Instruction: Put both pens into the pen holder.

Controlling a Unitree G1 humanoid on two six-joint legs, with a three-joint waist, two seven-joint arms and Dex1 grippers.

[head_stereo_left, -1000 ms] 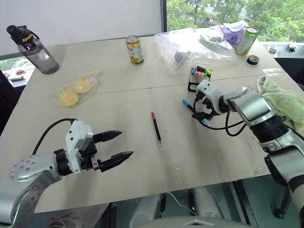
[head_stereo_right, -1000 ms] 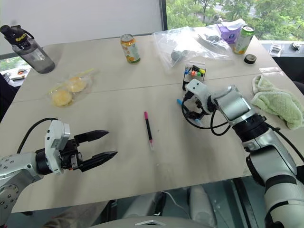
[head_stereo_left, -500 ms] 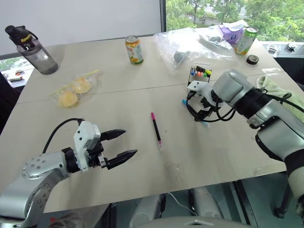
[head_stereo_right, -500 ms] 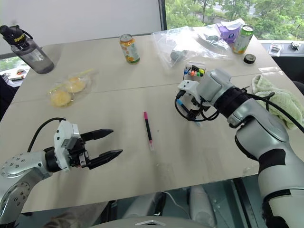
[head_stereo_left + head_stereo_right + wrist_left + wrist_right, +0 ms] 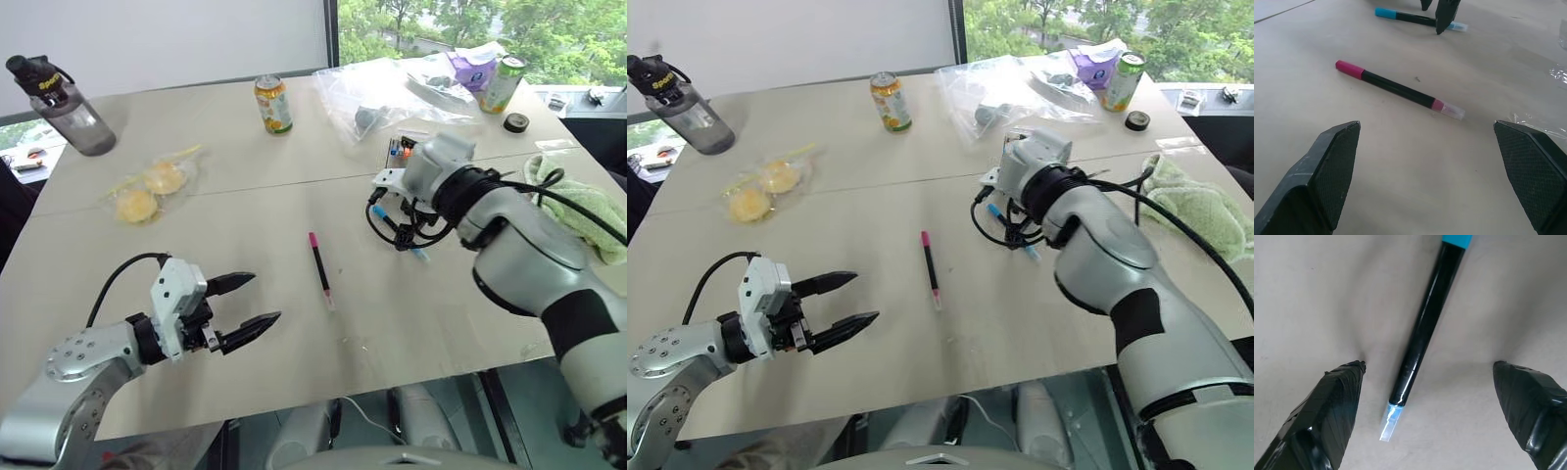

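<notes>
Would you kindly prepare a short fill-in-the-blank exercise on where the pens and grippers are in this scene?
1. The right gripper points down with one finger on either side of the pen with the ____ cap.
2. The pen with the pink cap lies flat on the ____.
3. The fingers of the left gripper stand ____ and hold nothing.
4. The number of pens still outside the pen holder is ____.

Missing words: blue; table; open; two
</notes>
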